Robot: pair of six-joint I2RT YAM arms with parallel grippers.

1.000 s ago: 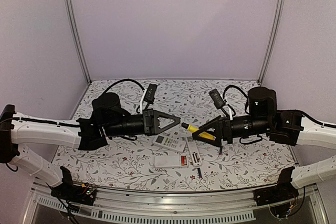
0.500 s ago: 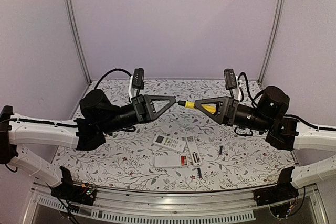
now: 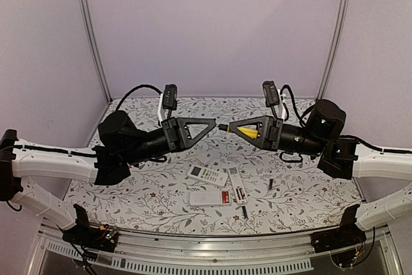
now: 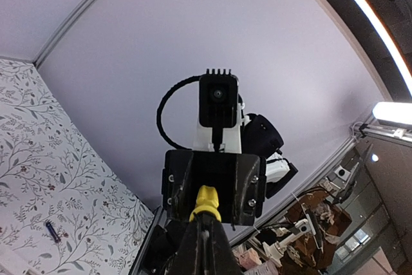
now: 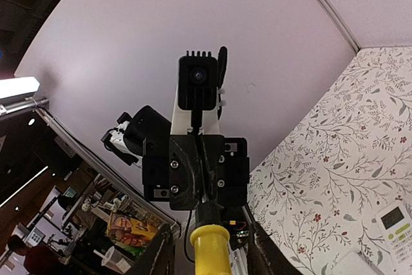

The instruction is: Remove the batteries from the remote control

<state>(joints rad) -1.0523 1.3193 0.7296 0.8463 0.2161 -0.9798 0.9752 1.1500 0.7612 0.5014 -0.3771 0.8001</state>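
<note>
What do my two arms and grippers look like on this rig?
The left arm and right arm have white links with chunky black joint housings. The left gripper and right gripper are black, open triangular frames tapering to narrow tips. Each wrist carries a small black camera on a white bracket, with black cables looping behind.

Grippers nose to nose

At 6 o'clock the closed left gripper (image 4: 205, 223) holds the yellow-handled tool (image 4: 207, 199) as the right gripper (image 4: 212, 188) closes around it; a dark battery (image 4: 53, 230) lies at 8 o'clock.
</note>
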